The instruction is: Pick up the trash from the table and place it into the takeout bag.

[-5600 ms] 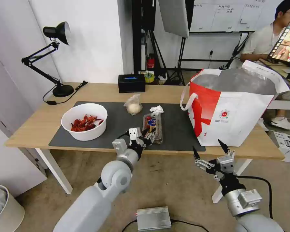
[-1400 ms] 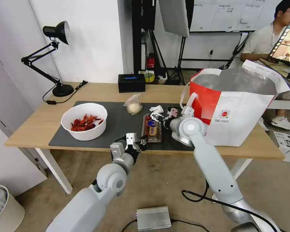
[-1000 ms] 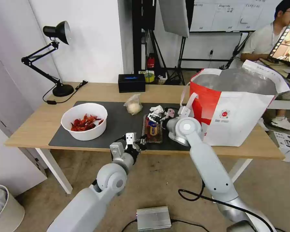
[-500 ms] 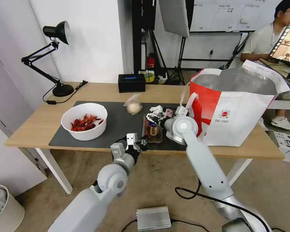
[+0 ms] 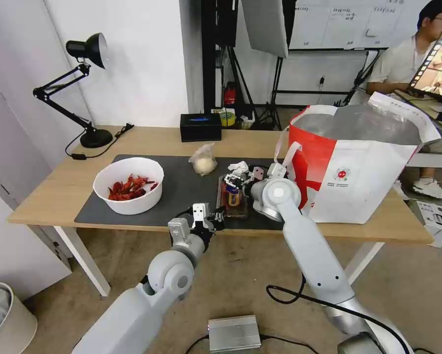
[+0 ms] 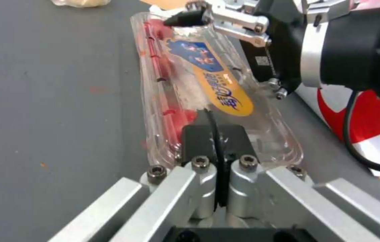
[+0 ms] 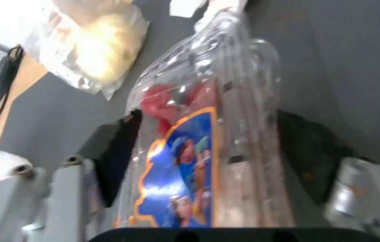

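- Right tool around the far end of the clear plastic tray, black fingers on either side.
- Left tool closed at the tray's near end.
- Tray on the tabletop mat, beside the takeout bag.

A studio-like lab or office room is indicated. A grey photographic reflector panel on black tripod stands, a wall-mounted whiteboard, bare white walls and 1 long light-wood table are observed.
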